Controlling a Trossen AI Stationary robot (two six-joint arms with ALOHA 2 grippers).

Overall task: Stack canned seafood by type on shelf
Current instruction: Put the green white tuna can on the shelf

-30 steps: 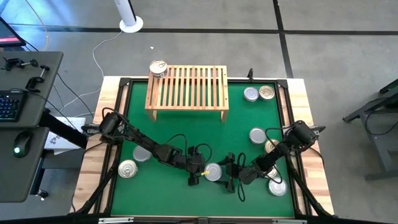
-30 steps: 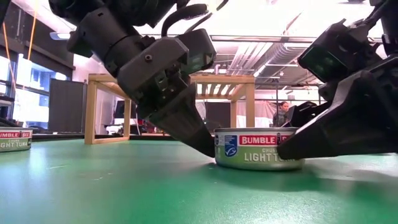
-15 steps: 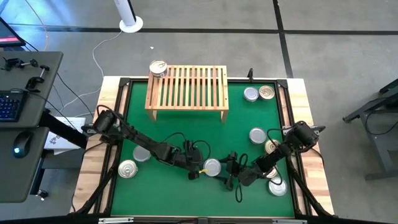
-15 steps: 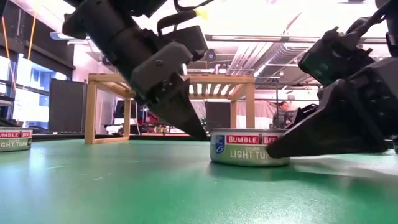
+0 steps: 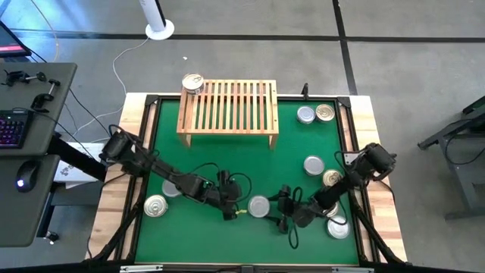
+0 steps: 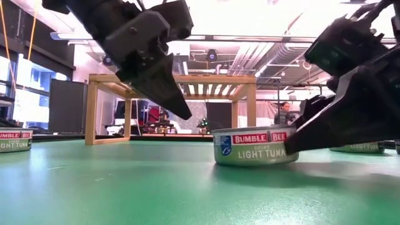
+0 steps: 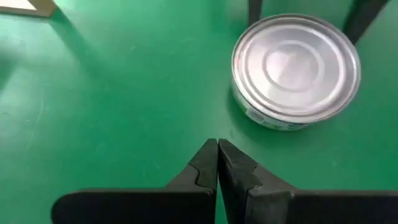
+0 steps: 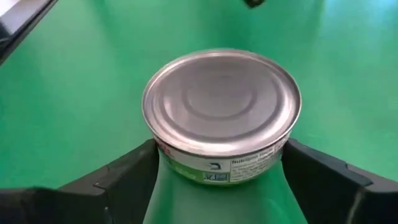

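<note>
Right gripper [image 8: 217,177] sits low on the green mat [image 5: 227,163] near the front middle of the counter, fingers spread on both sides of a silver tuna tin [image 8: 221,115] and gripping it; left gripper [image 7: 217,163], fingers shut and empty, hangs just left of that tin. Risk: fingertips grip off-centre or too low, so the short tin skids or tips instead of seating. Also the left gripper is close enough to get clipped when the tin is carried to the far wooden shelf [image 5: 227,106].
</note>
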